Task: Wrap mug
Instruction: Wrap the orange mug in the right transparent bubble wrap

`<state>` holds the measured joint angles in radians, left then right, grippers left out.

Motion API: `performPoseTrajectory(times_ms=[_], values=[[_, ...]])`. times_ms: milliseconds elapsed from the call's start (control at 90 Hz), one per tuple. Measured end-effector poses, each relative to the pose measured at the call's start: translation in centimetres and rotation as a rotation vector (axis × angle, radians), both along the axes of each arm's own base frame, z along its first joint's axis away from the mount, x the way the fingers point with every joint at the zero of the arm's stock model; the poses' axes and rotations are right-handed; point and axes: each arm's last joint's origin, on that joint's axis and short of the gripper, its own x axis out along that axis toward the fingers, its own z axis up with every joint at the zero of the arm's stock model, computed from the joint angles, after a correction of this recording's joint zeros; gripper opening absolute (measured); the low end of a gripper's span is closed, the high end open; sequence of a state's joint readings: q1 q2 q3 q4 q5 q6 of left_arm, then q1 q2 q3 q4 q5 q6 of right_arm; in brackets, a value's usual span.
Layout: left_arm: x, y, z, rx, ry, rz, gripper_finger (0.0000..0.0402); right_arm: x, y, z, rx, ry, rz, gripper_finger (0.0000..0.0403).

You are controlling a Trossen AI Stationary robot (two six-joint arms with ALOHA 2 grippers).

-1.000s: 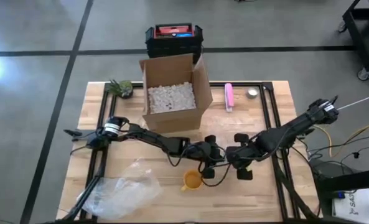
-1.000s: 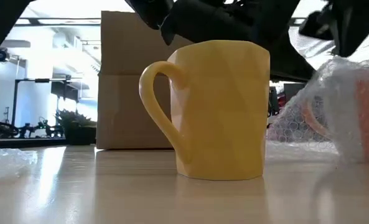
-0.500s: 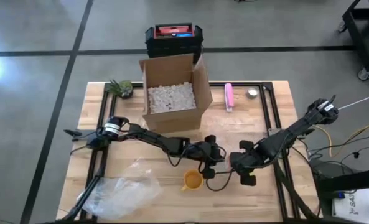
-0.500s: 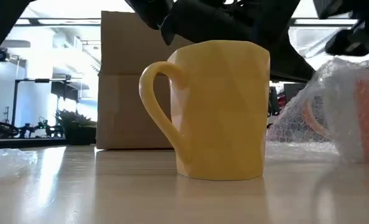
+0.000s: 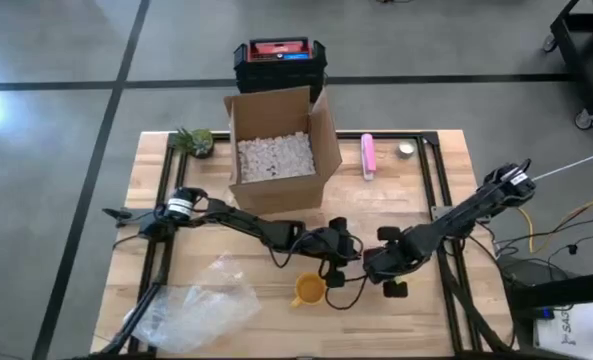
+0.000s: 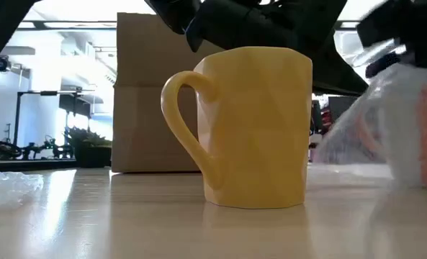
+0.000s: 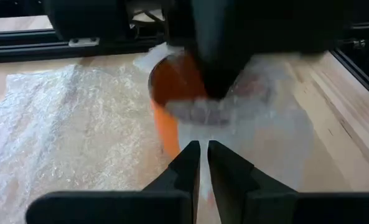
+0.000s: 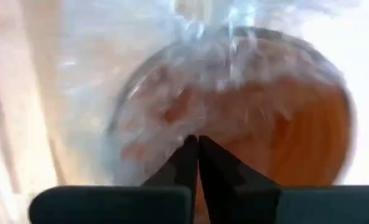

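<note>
The left gripper [image 5: 344, 262] and the right gripper [image 5: 376, 268] meet near the middle of the table [image 5: 456, 180], well forward of the cardboard box [image 5: 279, 147]. Between them sits an orange mug [image 7: 172, 93] partly draped in a sheet of bubble wrap [image 7: 259, 134]. In the left wrist view the left gripper's two dark fingers [image 7: 185, 163] stand almost together, pinching a thin fold of the wrap just in front of the orange mug, with the right arm's dark body looming directly above the cup. In the right wrist view the right gripper's fingers [image 8: 185, 160] are pressed together as well, their tips nipping the wrap that lies over the orange mug's open mouth [image 8: 277, 124]. A yellow mug [image 5: 309, 290] stands upright on the table just beside the left gripper, on the near side of it, handle out to one side in the low view [image 6: 256, 126], and it is not wrapped. More loose bubble wrap [image 5: 191, 305] lies well off to the left gripper's outer side, near the table's front corner. Beside the box a small potted plant [image 5: 193, 140] sits at the far edge.
</note>
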<state>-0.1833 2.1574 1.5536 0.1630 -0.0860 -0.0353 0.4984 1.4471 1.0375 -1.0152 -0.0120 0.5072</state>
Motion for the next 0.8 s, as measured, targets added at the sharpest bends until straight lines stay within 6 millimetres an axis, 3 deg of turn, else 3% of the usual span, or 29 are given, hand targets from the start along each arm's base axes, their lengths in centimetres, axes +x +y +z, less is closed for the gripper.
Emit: performPoseTrajectory(times_ms=[144,433,800], values=[[0.0,0.0,0.0,0.000,0.002,0.000,0.0020,-0.1,-0.1,1.3,0.022,-0.054,-0.026,0.0000],[0.3,-0.2,-1.3,0.000,0.014,-0.050,0.0020,-0.5,-0.4,-1.8,-0.058,-0.058,0.028,0.0000],[0.5,-1.7,-1.2,-0.121,-0.043,-0.105,0.0020,-0.7,-0.6,-1.0,-0.074,-0.089,0.151,0.0000]])
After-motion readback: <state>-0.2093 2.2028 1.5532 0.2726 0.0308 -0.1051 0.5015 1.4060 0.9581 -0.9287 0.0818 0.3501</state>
